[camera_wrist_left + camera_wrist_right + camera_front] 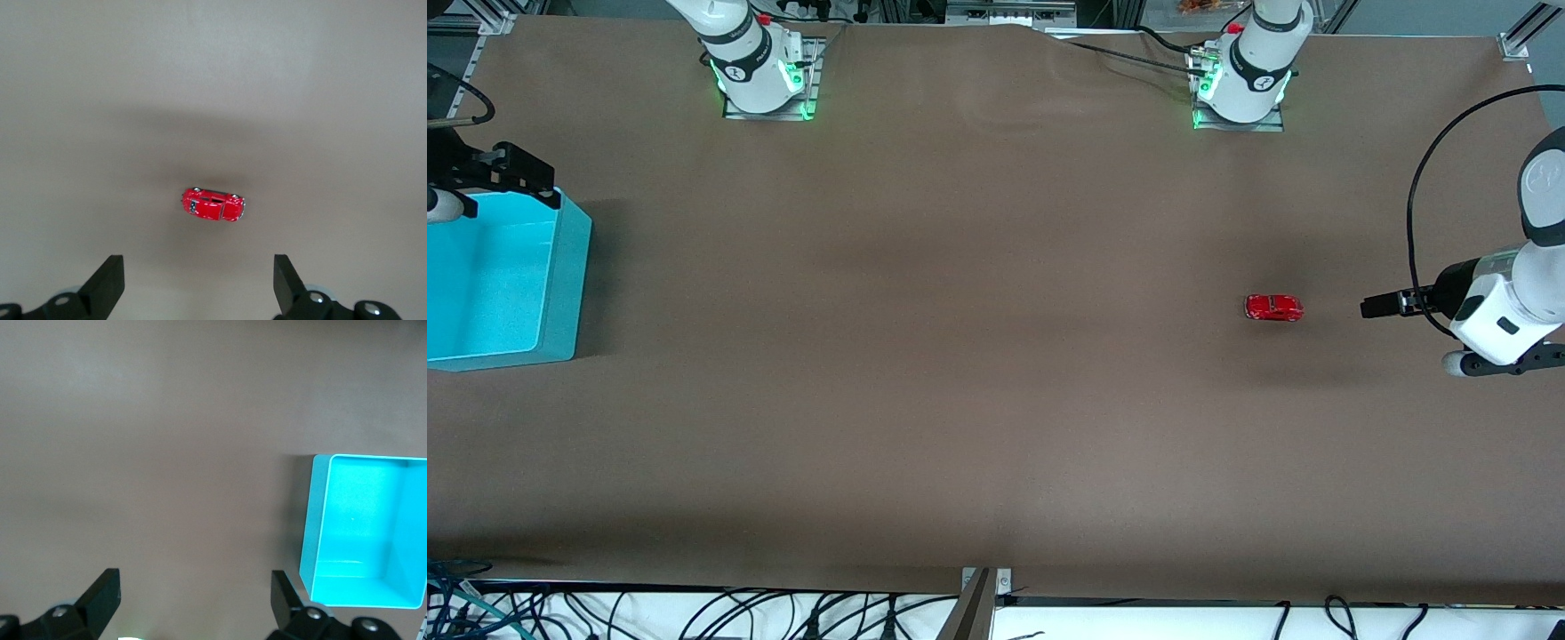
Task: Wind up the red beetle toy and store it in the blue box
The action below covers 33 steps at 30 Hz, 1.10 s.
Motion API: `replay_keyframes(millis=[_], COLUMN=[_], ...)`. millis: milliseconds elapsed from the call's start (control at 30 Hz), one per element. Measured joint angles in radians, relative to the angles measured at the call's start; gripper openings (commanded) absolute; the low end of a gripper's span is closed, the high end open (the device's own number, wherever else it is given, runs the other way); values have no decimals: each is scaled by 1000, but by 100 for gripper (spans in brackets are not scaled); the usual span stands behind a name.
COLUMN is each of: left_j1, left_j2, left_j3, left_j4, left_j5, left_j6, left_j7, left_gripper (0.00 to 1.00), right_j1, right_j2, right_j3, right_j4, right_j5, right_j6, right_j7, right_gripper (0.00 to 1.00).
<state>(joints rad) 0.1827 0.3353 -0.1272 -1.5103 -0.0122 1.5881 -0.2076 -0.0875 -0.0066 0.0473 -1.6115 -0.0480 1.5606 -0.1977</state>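
While both grippers hang released, red beetle toy [1274,308] sits on brown table [978,373]

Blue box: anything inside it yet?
No. The blue box shows only its bare floor and inner walls in the right wrist view. In the front view one end runs out of view. The beetle sits on the table toward the left arm's end.

The table [978,356] under me was covered in a matt brown sheet, paper-like, smooth but for faint creases. The red beetle toy [1274,308] shone glossy, with a hard painted look and small pale glints. The blue box [560,293] looked like smooth cyan plastic with a soft sheen. My fingers [107,283] were matt black, and my arm shells were glossy white plastic.
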Motion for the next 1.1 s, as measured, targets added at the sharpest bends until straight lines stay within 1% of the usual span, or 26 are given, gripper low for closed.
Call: replay_keyframes(millis=[133, 367, 734, 901, 1101], left_j1=[-2, -2, -2, -2, -4], left_j2=[0, 0, 4, 4, 6], left_j3=[3, 7, 23, 33, 33], left_j4=[-12, -42, -133, -180, -262], left_j5=[-6, -7, -20, -40, -43], left_j6=[-2, -2, 7, 73, 179], left_j7=[-79, -292, -557, -671, -796], left_gripper=[100, 100, 100, 100, 100], right_j1=[0, 0, 0, 0, 0], right_j2=[0, 0, 0, 0, 0], right_j3=[0, 0, 0, 0, 0], right_j4=[0, 0, 0, 0, 0], right_j5=[0, 0, 0, 0, 0], right_j6=[0, 0, 0, 0, 0], right_j7=[0, 0, 0, 0, 0], right_gripper=[100, 100, 100, 100, 100])
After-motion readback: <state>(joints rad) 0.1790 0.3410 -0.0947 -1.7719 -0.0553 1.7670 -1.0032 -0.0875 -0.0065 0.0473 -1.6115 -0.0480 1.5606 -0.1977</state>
